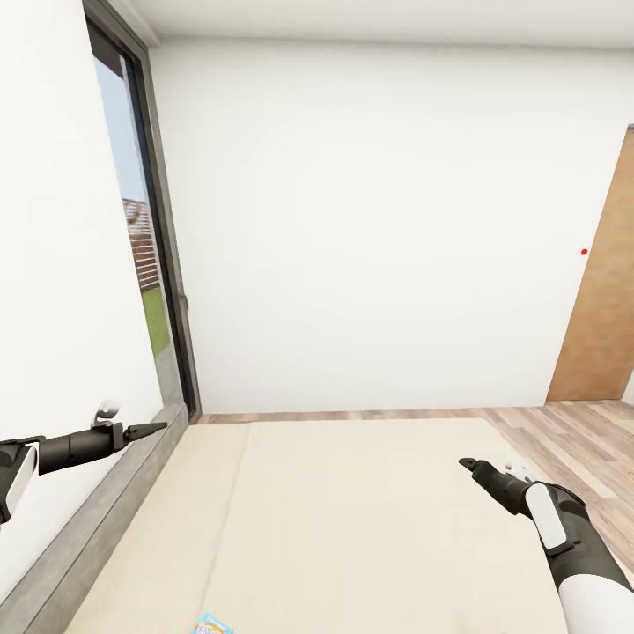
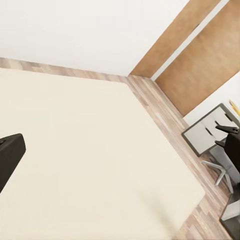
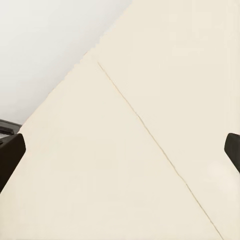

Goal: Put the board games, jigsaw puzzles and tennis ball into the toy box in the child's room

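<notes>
The head view looks down over the bed (image 1: 352, 528), its beige mattress taking up the lower half of the frame, with a grey frame edge running along the lower left under a tall dark-framed window (image 1: 150, 264). At the very bottom edge, left of centre, a corner of a pastel multicolour box (image 1: 211, 626) peeks in; it is probably one of the board games, though too little shows to be sure. The toy box and table cannot be placed from here.

The left gripper (image 1: 141, 431) hangs at the left edge over the bed frame, and from this angle I cannot tell whether its jaws are apart or together. In the right wrist view the right gripper (image 3: 120, 150) has dark finger tips at both side edges of the frame with bare mattress between them, so its jaws stand wide and hold nothing. It hovers at the lower right of the head view, above the mattress.

The step in hand looks like an approach to the game on the bed. To do it well, the head or trunk should tilt down first so the whole box comes into view. One arm should then come in low with jaws wide across a box edge, since a flat box on a soft mattress offers little to pinch from above
</notes>
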`<state>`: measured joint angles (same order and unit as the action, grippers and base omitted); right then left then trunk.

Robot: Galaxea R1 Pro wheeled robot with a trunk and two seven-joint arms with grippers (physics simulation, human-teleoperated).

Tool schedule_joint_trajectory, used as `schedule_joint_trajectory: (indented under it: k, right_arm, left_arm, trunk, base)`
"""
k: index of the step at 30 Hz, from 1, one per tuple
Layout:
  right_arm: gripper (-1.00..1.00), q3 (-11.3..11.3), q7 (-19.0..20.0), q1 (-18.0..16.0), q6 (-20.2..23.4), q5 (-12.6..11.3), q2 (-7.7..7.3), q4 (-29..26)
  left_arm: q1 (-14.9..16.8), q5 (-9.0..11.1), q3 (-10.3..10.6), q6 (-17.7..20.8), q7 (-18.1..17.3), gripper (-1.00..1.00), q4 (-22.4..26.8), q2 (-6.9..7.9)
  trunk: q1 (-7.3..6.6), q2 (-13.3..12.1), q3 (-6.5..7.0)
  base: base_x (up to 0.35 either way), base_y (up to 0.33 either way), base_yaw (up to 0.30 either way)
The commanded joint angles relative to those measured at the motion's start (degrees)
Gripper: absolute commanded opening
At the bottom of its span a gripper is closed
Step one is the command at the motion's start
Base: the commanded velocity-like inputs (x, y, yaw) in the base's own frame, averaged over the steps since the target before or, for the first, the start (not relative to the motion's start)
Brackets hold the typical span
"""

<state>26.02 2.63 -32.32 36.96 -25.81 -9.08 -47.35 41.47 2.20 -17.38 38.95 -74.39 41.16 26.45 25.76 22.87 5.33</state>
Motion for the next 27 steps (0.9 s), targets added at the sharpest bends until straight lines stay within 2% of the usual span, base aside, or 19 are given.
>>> schedule_joint_trajectory:
  k: [1,27]
  right_arm:
    - [1.00,0.2,0.3,0.0,0.3,0.1,0.04,0.0]
    - [1.00,0.2,0.3,0.0,0.3,0.2,0.37,-0.2]
  left_arm:
    - [0.0,0.1,0.0,0.6,-0.1,1.00,0.0,0.00]
    - [0.0,0.1,0.0,0.7,-0.1,1.00,0.0,0.00]
  trunk:
    - [0.02,0.0,-0.03]
    - [0.02,0.0,-0.03]
  base:
    - [0.000,0.000,-0.001]
    - [0.000,0.074,0.000]
